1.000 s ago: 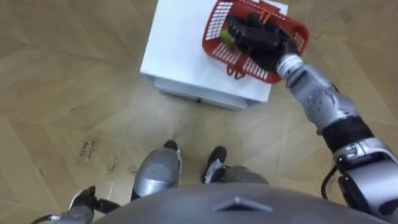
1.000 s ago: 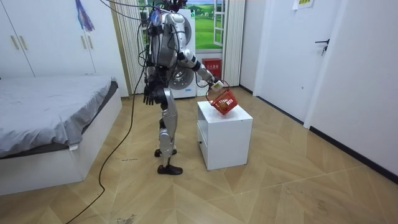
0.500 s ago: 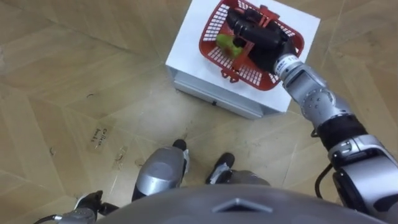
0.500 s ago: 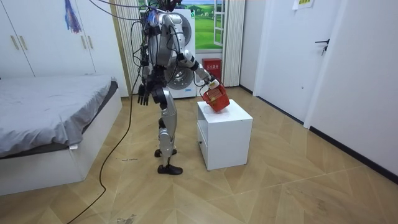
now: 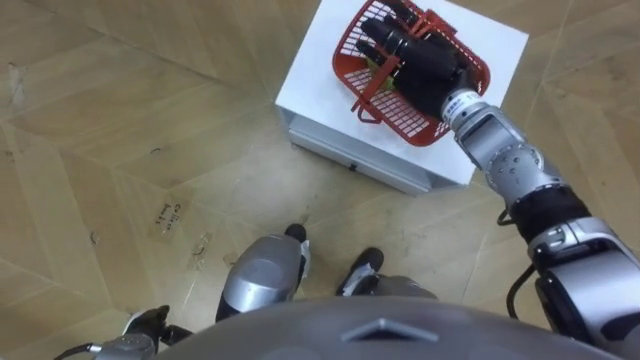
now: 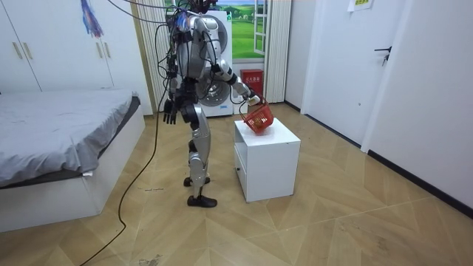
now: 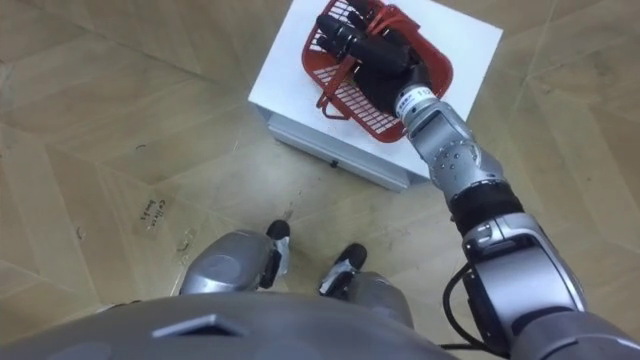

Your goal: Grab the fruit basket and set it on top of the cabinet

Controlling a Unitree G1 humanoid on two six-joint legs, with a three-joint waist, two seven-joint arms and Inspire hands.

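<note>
Bedroom wood floor [image 5: 120, 150], white cabinet [image 5: 310, 90], right robot hand [image 5: 425, 70] opening at red basket [image 5: 412, 120] over it

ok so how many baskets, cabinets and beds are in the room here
red plastic mesh basket, hooked in the right hand: 1
white square cabinet with a drawer: 1
bed with a grey cover: 1
total: 3

You'll see the basket [image 5: 405, 118] above the surface [image 5: 320, 90], right robot hand [image 5: 425, 70] at its handle. The robot stands between the bed [image 6: 59, 125] and the surface, left robot hand [image 6: 170, 112] at its side.
</note>
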